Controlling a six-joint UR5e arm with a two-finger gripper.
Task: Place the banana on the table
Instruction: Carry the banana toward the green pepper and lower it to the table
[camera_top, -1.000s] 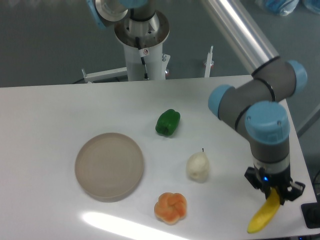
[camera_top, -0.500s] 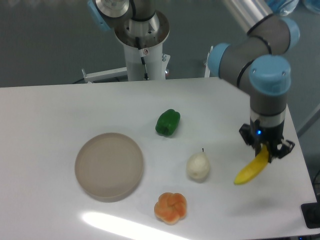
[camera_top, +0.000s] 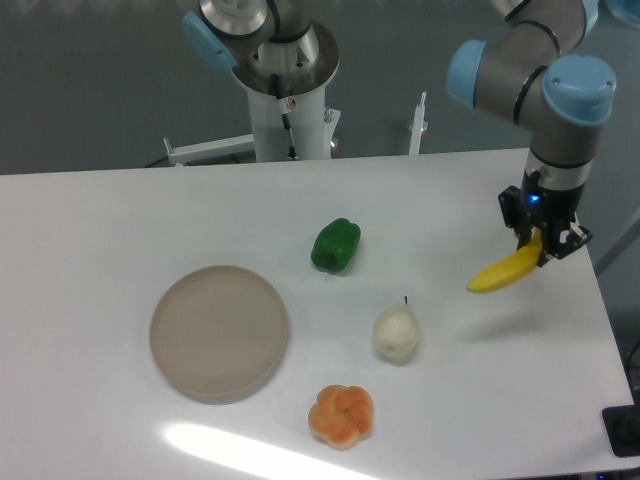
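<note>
Yellow banana hangs from the gripper, clamped at one end, above the white table's right side.
Lower until it touches, then release, clear of the pear.

You were working in a robotics lab: a pedestal-mounted arm stood at a white counter, grey floor behind.

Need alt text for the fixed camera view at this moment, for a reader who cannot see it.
The gripper holds a yellow banana by one end above the right side of the white table. Resting on the table are a green pepper, a pale pear, an orange lobed fruit and an empty round plate.
</note>
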